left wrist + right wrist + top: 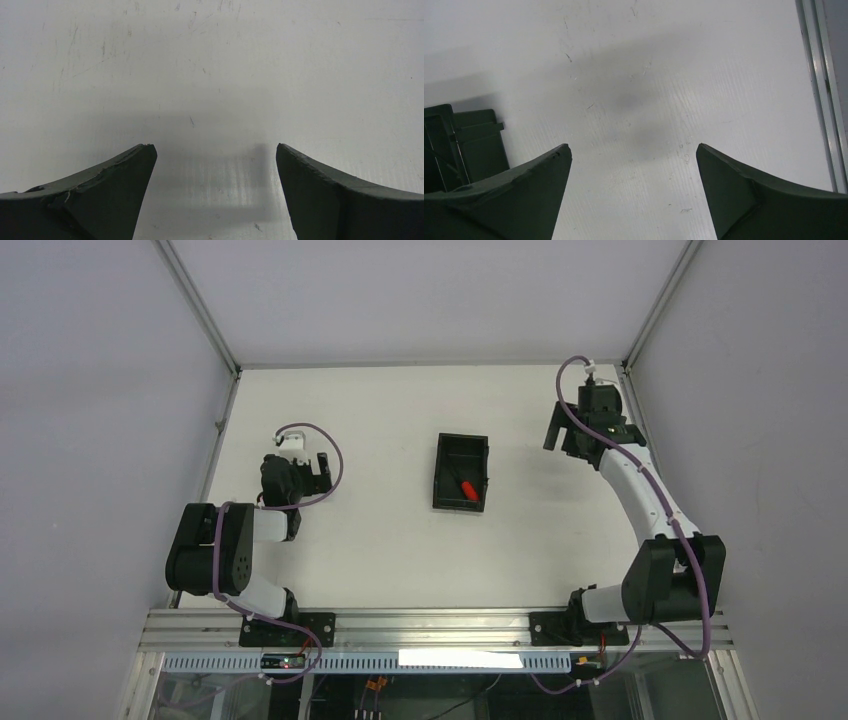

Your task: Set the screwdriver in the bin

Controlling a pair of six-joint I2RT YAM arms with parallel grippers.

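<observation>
The black bin stands near the middle of the table, and the red-handled screwdriver lies inside it toward its near end. My right gripper is open with only bare table between its fingers; in the top view it hangs to the right of the bin, well apart from it. A corner of the bin shows at the left edge of the right wrist view. My left gripper is open over bare table, far left of the bin.
The white tabletop is walled by grey panels, with metal frame posts at the back corners. A metal rail runs along the right table edge close to the right gripper. The arm bases sit on the near rail.
</observation>
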